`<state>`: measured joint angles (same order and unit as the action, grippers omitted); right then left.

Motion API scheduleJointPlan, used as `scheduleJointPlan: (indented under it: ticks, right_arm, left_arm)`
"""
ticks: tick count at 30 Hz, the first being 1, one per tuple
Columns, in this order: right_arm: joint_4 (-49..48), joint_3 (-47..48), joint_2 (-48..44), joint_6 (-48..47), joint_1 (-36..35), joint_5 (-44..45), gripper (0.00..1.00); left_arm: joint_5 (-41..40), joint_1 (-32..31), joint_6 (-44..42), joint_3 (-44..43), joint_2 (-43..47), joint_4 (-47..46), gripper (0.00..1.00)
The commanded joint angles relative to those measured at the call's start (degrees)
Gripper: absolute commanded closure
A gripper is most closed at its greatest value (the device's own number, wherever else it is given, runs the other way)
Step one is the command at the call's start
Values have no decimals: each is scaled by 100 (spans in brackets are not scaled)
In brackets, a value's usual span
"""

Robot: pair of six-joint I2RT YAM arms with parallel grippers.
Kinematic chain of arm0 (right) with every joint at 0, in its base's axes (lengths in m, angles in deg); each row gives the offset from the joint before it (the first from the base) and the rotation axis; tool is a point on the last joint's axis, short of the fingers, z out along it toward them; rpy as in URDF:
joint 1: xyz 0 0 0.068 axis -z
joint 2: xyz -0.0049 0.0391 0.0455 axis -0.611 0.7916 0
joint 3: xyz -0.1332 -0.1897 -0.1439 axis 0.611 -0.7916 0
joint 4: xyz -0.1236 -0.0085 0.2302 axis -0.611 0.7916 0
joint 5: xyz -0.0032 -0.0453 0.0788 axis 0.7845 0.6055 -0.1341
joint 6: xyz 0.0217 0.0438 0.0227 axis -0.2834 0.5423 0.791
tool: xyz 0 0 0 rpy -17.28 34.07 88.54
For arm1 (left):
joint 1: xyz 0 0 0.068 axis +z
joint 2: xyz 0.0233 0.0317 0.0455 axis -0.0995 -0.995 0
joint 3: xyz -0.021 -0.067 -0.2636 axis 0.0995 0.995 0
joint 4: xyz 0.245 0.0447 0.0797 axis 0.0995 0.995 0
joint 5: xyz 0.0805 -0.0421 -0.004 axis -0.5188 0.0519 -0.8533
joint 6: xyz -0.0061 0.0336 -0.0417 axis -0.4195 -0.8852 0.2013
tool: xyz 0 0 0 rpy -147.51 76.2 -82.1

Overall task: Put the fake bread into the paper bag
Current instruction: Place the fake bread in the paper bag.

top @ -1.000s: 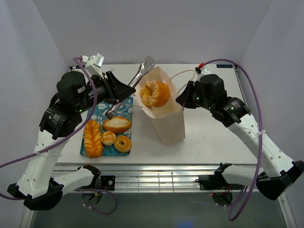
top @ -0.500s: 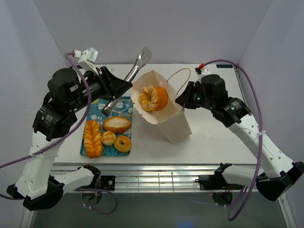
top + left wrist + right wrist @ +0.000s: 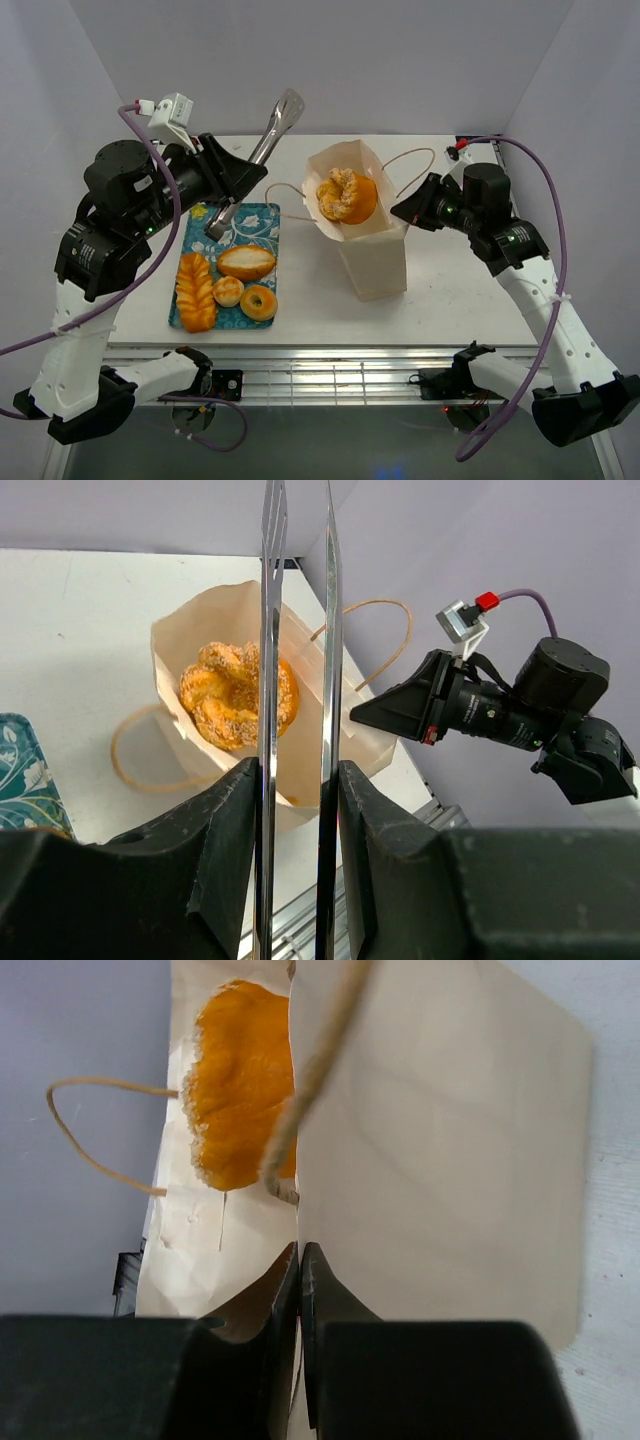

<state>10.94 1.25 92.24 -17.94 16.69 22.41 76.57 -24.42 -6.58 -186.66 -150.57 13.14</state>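
bag (image 3: pixel 378 265) pulled right, right gripper (image 3: pixel 300 1252) pinching its rim (raised left gripper (image 3: pixel 297 785) clamps tongs (image 3: pixel 268 138))

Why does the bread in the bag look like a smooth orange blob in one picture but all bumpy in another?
Right wrist view: the pastry shows its smooth orange side with a crumbly edge, and the cord handle close to the lens is blurred. Left wrist view: the same pastry is seen from another side, so its bumpy top shows, while the shiny tongs carry mirror-like streaks.
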Motion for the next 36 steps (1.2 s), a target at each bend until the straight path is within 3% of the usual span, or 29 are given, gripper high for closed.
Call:
scheduleJointPlan:
  ticks: [1,4,9,11,18,21,24,28,33,36]
  right_arm:
    - [-1,-239,368,-263,155,-311,92]
    - [115,-74,389,-474,164,-207,92]
    - [633,1838,476,-992,172,145,92]
    - [713,2037,468,-1046,164,206,92]
    - [617,87,424,-923,172,242,92]
    - [476,330,415,-914,172,155,92]
    - [388,1173,537,-695,172,-179,92]
    - [353,1940,652,-89,172,-1074,92]
    - [475,1609,336,89,181,-806,92]
    - [572,871,589,-455,207,55,92]
  left_arm:
    - [-163,-10,-99,68,134,71,55]
    - [-242,-10,-82,218,222,124,55]
    - [-444,-11,-99,403,363,229,55]
    - [-453,-10,-99,508,380,238,55]
    - [-515,-10,-82,763,495,229,55]
    - [-541,-10,-108,737,495,256,55]
    - [-524,-10,-108,719,477,273,55]
    - [-497,-10,-134,710,433,273,55]
    - [-593,-10,-178,798,538,282,55]
    - [-603,-10,-187,877,565,273,55]
